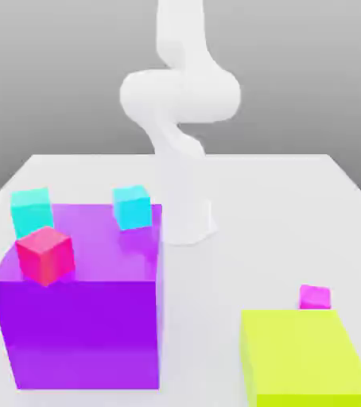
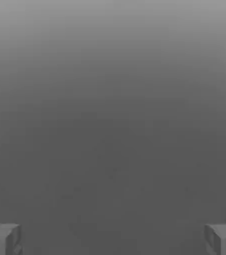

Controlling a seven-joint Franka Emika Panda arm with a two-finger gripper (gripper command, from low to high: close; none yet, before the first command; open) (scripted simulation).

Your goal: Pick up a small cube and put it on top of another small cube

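Nearest the exterior camera, a yellow-green block [image 1: 304,358] hides part of the small pink cube [image 1: 315,297] just behind it, so a careless descent could clip the block. On the purple block [image 1: 80,318] sit a crimson cube [image 1: 46,254] and cyan cubes [image 1: 132,207], easily mistaken targets. The gripper [image 2: 113,239] hangs released, fingers [image 2: 3,239] wide apart, beyond the white arm [image 1: 180,103].

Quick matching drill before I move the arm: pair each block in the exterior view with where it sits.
Blocks:
1. magenta cube
2. crimson cube
3. purple block
4. yellow-green block

Places:
A. on top of the purple block, near its front edge
B. front of the table on the exterior view's right
C. on the table just behind the yellow-green block
D. front of the table on the exterior view's left

Pairs: 1-C, 2-A, 3-D, 4-B
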